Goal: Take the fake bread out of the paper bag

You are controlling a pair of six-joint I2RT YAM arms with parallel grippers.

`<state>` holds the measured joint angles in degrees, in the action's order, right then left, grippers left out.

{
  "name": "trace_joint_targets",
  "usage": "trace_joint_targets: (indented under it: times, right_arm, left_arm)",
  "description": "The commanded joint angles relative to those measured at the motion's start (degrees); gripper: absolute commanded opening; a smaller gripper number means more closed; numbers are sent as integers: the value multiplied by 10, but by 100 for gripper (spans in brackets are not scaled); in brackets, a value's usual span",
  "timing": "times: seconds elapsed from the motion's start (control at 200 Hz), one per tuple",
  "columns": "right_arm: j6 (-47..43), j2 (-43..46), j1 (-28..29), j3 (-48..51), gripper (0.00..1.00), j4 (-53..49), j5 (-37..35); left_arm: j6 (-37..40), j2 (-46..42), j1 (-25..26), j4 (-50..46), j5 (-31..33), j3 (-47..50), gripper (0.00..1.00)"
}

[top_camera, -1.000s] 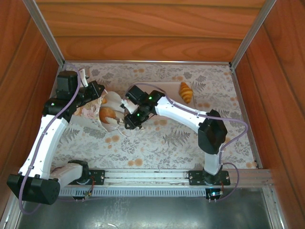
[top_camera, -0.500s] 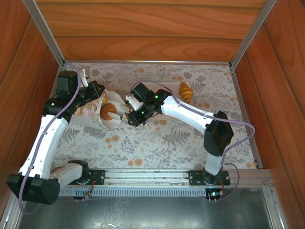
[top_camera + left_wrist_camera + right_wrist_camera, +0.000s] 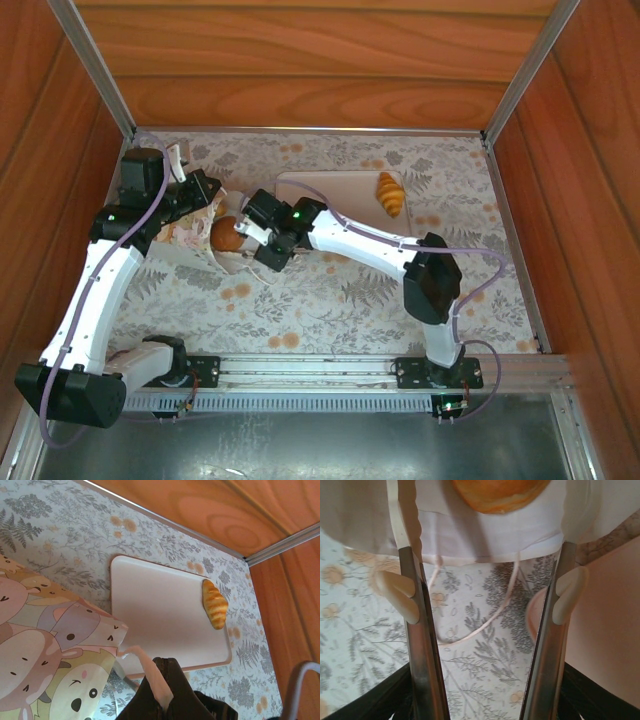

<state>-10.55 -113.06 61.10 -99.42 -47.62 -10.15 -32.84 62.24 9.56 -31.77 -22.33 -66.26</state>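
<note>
Pinching paper bag's (image 3: 190, 240) rim, left end effector (image 3: 210, 200); mouth faces spread right end effector (image 3: 244, 243).

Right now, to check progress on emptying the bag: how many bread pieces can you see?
2: a croissant on the tray, and a round bun in the bag's open mouth. More may be hidden deeper inside.

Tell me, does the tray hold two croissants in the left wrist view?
No, one golden croissant lies on the pale tray, near one end.

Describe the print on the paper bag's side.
The paper bag shows pastel cartoon animal faces, pink and yellow; clearest in the left wrist view.
</note>
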Motion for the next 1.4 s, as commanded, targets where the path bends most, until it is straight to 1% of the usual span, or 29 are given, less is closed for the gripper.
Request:
trace_joint_targets:
  times: [0.0,0.07,0.205,0.32,0.4,0.525,0.565,0.61,0.705,0.835,0.94,1.07,1.199,1.314,1.394]
  right_arm:
    - [-26,-12,1,-32,65,-6,-19]
    - [-23,-27,1,-49,63,-12,-10]
    - [-18,-60,0,-82,62,-31,0]
    - [-8,-90,0,-118,62,-66,-18]
    - [-4,-96,1,-127,62,-80,-21]
    - [5,-82,1,-121,54,-79,-13]
    - [10,-73,1,-115,53,-76,-10]
    - [15,-62,0,-105,54,-68,-14]
    - [16,-49,0,-90,61,-65,-25]
    - [25,-59,0,-100,63,-78,-37]
    - [28,-76,0,-114,63,-89,-22]
    - [37,-86,0,-123,60,-84,-3]
    - [42,-82,1,-127,52,-83,5]
    - [53,-54,1,-112,47,-78,15]
    - [61,-25,-1,-87,47,-67,27]
  left_arm:
    - [3,-6,0,10,-4,-4,0]
    - [3,-7,-1,10,-5,-4,0]
    - [3,-10,0,11,-6,-2,0]
    - [1,-12,0,12,-7,0,0]
    - [1,-13,-1,13,-4,2,0]
    - [1,-12,0,14,-4,3,0]
    - [0,-12,0,15,-3,3,0]
    - [-1,-11,0,16,-3,4,0]
    - [-1,-7,0,18,-3,4,0]
    - [-1,-3,0,21,-8,2,0]
    - [-2,-3,0,23,-9,3,0]
    - [-1,-6,0,23,-8,4,0]
    - [-3,-7,0,24,-7,8,0]
    - [-4,-7,0,26,-6,10,0]
    - [-4,-5,0,28,-6,9,0]
